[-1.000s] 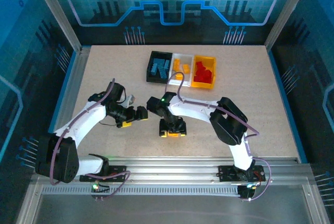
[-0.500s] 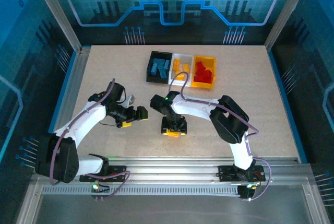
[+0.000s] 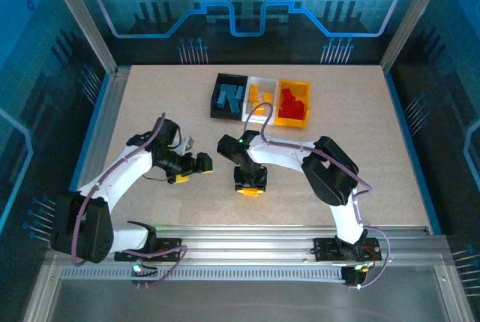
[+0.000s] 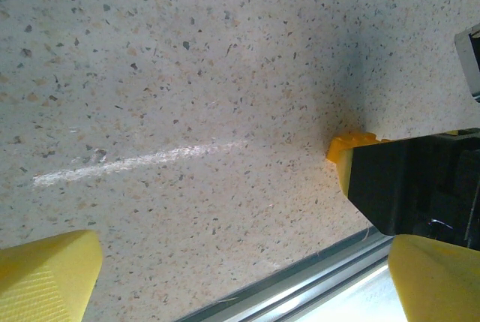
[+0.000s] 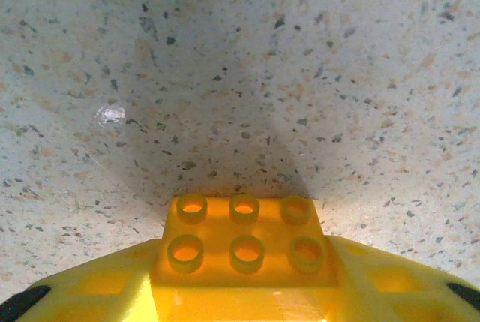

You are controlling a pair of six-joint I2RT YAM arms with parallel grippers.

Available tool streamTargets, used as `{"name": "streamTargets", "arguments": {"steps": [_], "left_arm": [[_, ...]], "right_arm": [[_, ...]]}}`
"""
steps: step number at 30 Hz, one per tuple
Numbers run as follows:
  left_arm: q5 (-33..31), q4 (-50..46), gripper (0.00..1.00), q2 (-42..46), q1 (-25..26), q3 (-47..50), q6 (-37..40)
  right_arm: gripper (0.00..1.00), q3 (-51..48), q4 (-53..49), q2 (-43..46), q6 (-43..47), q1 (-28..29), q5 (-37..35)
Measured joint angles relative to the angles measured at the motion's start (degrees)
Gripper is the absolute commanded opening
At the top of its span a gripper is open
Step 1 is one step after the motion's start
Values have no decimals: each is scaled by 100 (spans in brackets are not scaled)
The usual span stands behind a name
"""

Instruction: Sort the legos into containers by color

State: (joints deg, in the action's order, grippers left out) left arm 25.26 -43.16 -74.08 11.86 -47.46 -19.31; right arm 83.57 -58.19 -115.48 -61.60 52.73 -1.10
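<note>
My right gripper (image 3: 250,184) low over the table (image 3: 360,134), jaws seemingly pinching an orange-yellow brick (image 5: 240,241) by its sides, my left gripper (image 4: 240,277) spread wide, holding nothing, joined bins (image 3: 216,104) beyond.

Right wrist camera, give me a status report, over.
Left gripper open, empty. Right gripper shut on yellow brick, at table level. Nothing seen between it and white bin.
</note>
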Motion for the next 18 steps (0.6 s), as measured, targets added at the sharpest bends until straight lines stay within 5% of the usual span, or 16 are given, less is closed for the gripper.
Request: {"name": "streamTargets", "arguments": {"steps": [9, 18], "left_arm": [[0, 0, 99, 0, 15, 0, 0], [-22, 0, 99, 0, 37, 0, -2]], "right_arm": [[45, 20, -162, 348, 52, -223, -153], [46, 879, -79, 1340, 273, -1611, -44]]}}
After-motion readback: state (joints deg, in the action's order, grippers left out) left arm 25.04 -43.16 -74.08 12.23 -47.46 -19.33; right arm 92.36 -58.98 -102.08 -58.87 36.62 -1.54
